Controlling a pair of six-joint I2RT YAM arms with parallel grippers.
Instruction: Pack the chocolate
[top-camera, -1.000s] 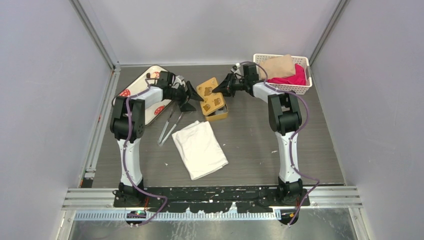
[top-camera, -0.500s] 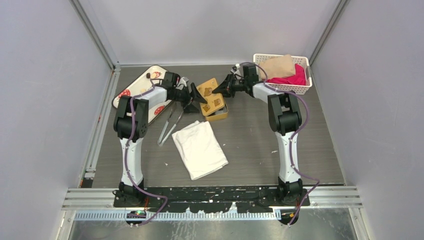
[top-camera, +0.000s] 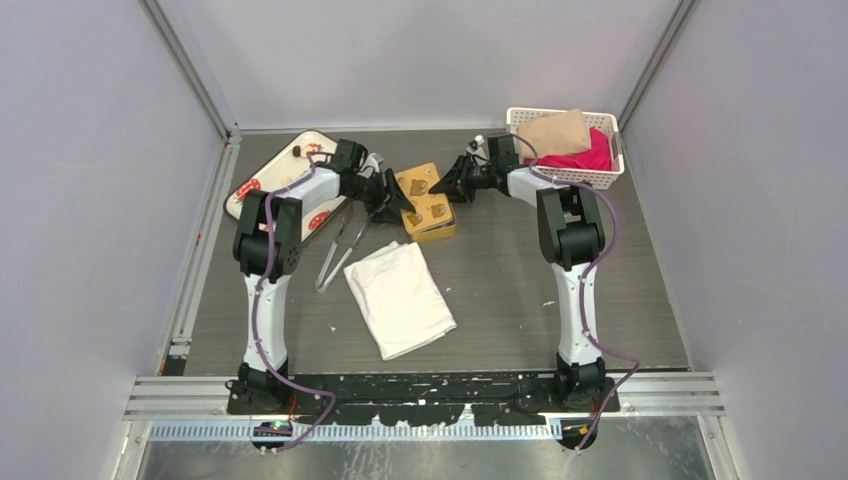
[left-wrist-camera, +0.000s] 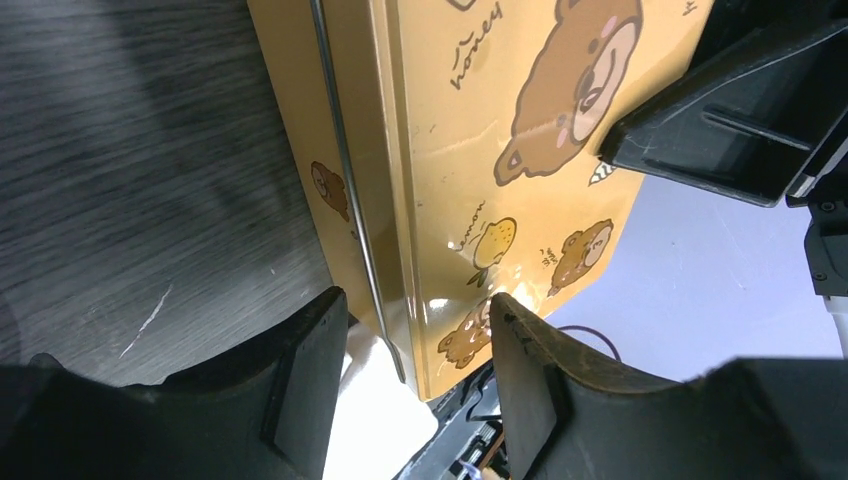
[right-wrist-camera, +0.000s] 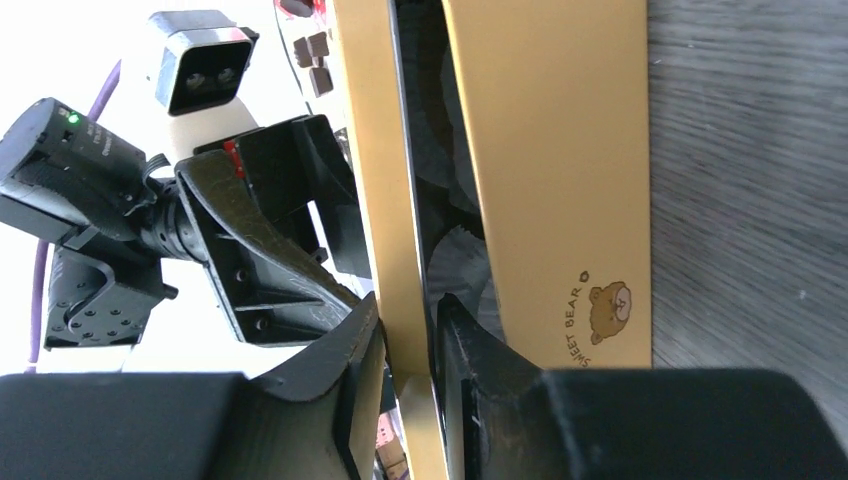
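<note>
Chocolate bits (right-wrist-camera: 316, 48), small, dark brown and blocky, are lying well past the jaws of your right gripper (right-wrist-camera: 405, 305), beyond the gold tin (right-wrist-camera: 545, 150). Those jaws are pinching the edge of the lid (right-wrist-camera: 375, 150). Your left gripper (left-wrist-camera: 418, 300) is holding its jaws wide apart, with the tin's corner sitting between them.

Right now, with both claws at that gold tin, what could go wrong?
The right gripper pinches only the thin rim of the lid, so the lid might slip out and drop. The left gripper is open astride the edge of the tin, gripping nothing, so the tin may slide on the table. The two grippers sit very close across the lid and could bump each other.
</note>
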